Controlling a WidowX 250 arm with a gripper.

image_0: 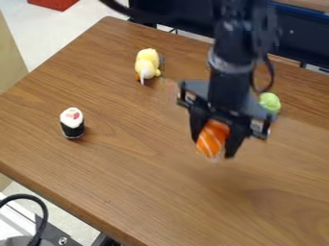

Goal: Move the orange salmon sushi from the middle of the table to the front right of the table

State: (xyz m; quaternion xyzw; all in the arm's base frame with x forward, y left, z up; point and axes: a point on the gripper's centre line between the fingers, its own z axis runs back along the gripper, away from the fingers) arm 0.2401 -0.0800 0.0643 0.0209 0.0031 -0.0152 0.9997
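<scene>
Two black fingers are pinching the orange sushi (212, 138) right now, one pressing in from each side, so the gripper (213, 149) is clearly grasping it. The arm (233, 81) is coming in from the top of the view, and the gripper is pointing down over the table (128, 178), right of the middle, with the sushi's white-striped lower end poking out between the fingertips. A soft dark shadow is lying on the wood below. Over on the left, a black-and-white roll (72, 126) is standing upright, its white top showing a pink patch. Farther back, a yellow toy (147, 63) is sitting well apart from the gripper. Just to the right of the arm, a green ball (270, 102) is peeking out from behind. Off the table, a red box (54, 4) is sitting at the upper left, and a black cable (43, 211) is curving at the lower left.
</scene>
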